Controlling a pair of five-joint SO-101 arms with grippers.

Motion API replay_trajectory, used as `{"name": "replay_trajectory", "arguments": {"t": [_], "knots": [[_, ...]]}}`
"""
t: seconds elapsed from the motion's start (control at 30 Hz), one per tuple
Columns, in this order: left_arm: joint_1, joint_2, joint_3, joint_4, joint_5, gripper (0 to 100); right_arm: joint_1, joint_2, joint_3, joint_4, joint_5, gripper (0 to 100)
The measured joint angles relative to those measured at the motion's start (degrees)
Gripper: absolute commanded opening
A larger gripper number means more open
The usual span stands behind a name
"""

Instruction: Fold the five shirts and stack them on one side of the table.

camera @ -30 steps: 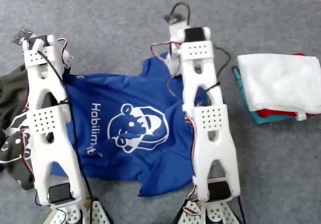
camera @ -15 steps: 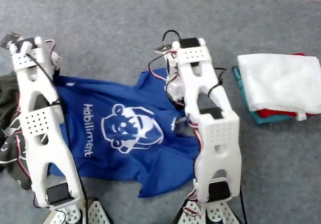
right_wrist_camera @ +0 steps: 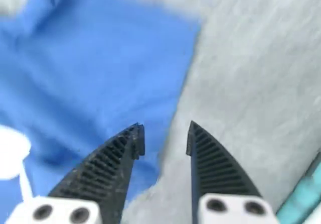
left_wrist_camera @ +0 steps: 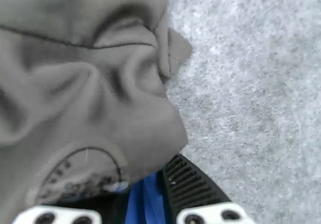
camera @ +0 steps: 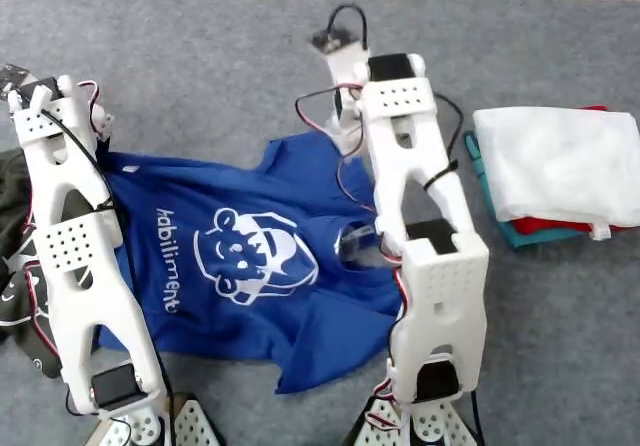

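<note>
A blue shirt (camera: 240, 266) with a white cartoon print lies spread out, print up, in the middle of the grey table (camera: 200, 56). My left gripper (left_wrist_camera: 150, 181) is at the shirt's far left corner, shut on a pinch of the blue shirt (left_wrist_camera: 143, 201). A crumpled dark grey shirt (left_wrist_camera: 75, 83) lies against that gripper and hides one finger. My right gripper (right_wrist_camera: 165, 129) hovers open over the blue shirt's (right_wrist_camera: 90, 73) far right edge, one finger over cloth, the other over bare table. A folded white shirt (camera: 560, 171) tops a stack at the right.
The dark grey shirt (camera: 12, 196) is heaped at the table's left edge, partly under the left arm. Red and teal folded shirts (camera: 505, 228) lie beneath the white one. Both arm bases stand at the near edge.
The blue shirt has slid left, pulled by my left gripper. My right gripper rose a little.
</note>
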Motion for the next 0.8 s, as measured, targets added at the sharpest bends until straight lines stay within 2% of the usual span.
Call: {"name": "replay_trajectory", "arguments": {"t": [0.17, 0.43, 0.63, 0.73, 0.8], "knots": [[0.0, 1.3, -1.0, 0.0, 0.0, 3, 0.0, 11.8, -10.5, -4.1, -3.0, 16.0], [0.0, 1.6, -1.4, 0.0, 0.0, 3, 0.0, 33.0, -36.1, -1.6, -6.1, 16.1], [0.0, 1.8, -1.5, 0.0, 0.0, 3, -0.4, 41.2, -49.1, 2.6, -6.9, 23.8], [0.0, 1.8, -1.5, 0.0, 0.0, 3, -0.4, 41.6, -50.2, 4.2, -7.0, 20.4], [0.0, 1.9, -1.5, 0.0, 0.0, 3, -0.5, 41.6, -50.5, 5.2, -7.0, 14.1]]}}
